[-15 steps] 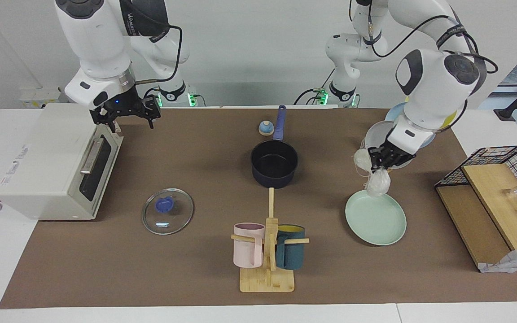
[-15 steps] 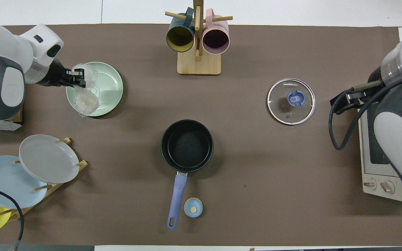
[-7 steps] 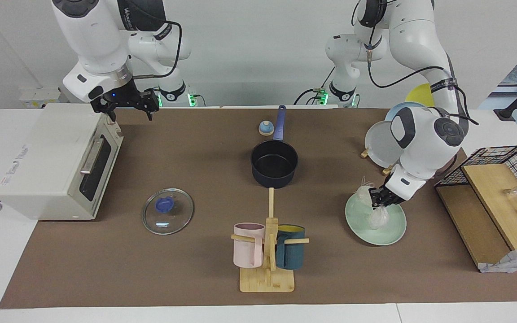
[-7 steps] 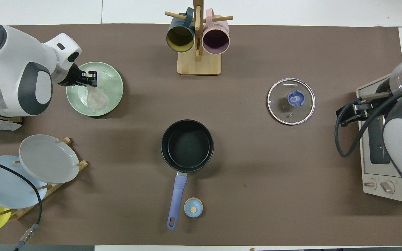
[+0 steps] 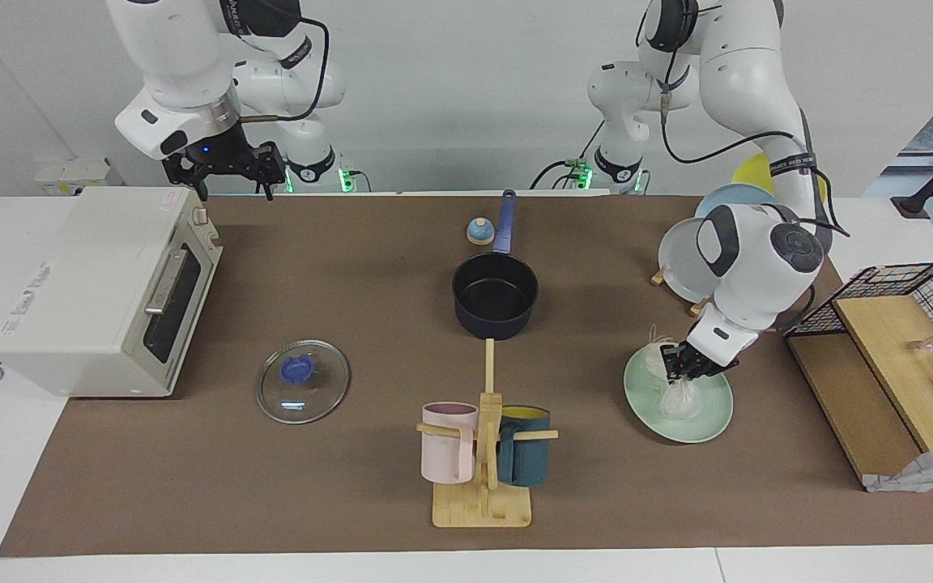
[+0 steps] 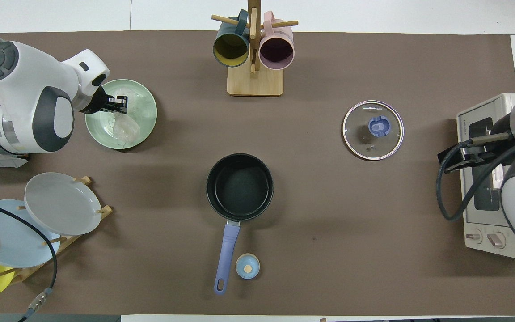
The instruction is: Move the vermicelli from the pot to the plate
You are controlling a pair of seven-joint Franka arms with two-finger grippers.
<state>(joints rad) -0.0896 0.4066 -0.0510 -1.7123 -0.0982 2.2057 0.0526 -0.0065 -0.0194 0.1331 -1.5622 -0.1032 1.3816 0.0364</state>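
The pale mint-green plate [image 5: 714,414] [image 6: 146,108] lies toward the left arm's end of the table. On it rest the two whitish bundles of vermicelli [image 5: 679,398] [image 6: 125,128]. My left gripper [image 5: 682,370] [image 6: 119,103] is low over the plate, shut on the top of the vermicelli's wrapping. The navy pot [image 5: 495,296] [image 6: 239,187] stands mid-table with a bare black inside, its blue handle pointing toward the robots. My right gripper [image 5: 233,189] hangs open high in front of the toaster oven's door, holding nothing.
A toaster oven [image 5: 86,291] stands at the right arm's end, a glass lid [image 5: 303,380] beside it. A mug rack [image 5: 483,461] stands farther from the robots than the pot. A plate rack [image 6: 61,203], a small blue knob [image 5: 479,232] and a wire basket [image 5: 920,300] are also here.
My left gripper came down with the vermicelli until the bundles settled on the mint-green plate. My right gripper drew back toward the robots in front of the toaster oven.
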